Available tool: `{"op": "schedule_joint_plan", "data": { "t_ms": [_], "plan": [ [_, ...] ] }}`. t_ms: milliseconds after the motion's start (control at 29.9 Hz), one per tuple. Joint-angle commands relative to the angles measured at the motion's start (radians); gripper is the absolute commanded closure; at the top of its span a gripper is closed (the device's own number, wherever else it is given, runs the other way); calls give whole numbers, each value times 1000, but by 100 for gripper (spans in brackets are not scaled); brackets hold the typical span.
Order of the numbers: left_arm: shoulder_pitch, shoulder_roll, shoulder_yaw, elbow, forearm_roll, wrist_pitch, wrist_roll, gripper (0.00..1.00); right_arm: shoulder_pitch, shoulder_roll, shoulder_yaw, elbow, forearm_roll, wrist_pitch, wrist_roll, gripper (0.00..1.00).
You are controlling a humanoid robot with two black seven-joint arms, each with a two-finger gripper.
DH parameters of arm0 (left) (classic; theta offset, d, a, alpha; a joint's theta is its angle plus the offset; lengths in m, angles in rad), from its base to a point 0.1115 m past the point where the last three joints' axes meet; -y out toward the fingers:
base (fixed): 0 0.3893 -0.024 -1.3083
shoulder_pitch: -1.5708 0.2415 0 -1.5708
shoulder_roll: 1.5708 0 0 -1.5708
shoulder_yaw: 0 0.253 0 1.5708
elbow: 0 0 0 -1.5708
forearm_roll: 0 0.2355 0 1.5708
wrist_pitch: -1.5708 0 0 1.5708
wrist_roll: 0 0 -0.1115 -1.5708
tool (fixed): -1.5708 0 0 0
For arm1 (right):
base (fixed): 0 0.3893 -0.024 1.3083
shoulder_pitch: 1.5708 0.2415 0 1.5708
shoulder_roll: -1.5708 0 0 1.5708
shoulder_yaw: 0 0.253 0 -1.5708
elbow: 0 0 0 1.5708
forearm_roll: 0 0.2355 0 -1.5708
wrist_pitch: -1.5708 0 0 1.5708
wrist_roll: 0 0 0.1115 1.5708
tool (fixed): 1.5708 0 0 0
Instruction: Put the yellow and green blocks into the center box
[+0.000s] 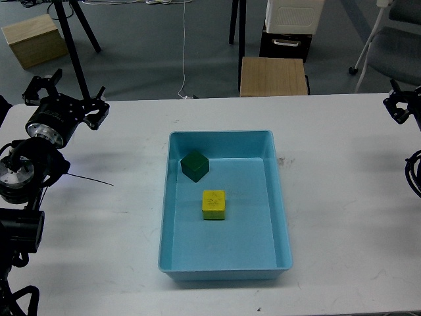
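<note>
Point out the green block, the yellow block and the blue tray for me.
green block (195, 164): head view, its top face.
yellow block (213, 203): head view, its top face.
blue tray (220, 133): head view, its far rim.

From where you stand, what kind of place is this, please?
Probably a robotics lab or workshop. A white table holds a blue tray with two test cubes, and behind it stand a black tripod, an office chair and a wooden box on grey floor.

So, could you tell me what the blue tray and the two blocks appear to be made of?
Blue tray: probably plastic; smooth moulded walls with rounded corners and a soft sheen. Green block and yellow block: matte, without glare; possibly painted wood or foam, hard to tell.
</note>
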Motion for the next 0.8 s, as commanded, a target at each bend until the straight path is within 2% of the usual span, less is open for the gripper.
{"op": "schedule_joint_plan", "data": {
  "t_ms": [0,134,200,301,468,668,768],
  "plan": [
    [-3,-5,1,0,-1,39,1,0,0,37,23,-77,4,-1,0,0],
    [-1,-37,-9,0,-6,62,6,0,-29,144,129,-149,134,20,0,0],
    [-1,-40,-11,0,-9,64,7,0,-64,169,224,-174,257,72,-59,0],
    [-1,-48,-48,0,-18,65,16,0,-75,223,282,-188,300,122,-79,0],
    [-9,-71,-143,3,-64,70,92,0,-78,255,296,-188,305,200,-81,0],
    [-15,-91,-235,53,-101,71,87,0,-89,333,302,-206,308,295,-85,0],
    [-15,-91,-241,85,-176,84,86,0,-86,373,305,-214,305,300,-111,0]
  ]
}}
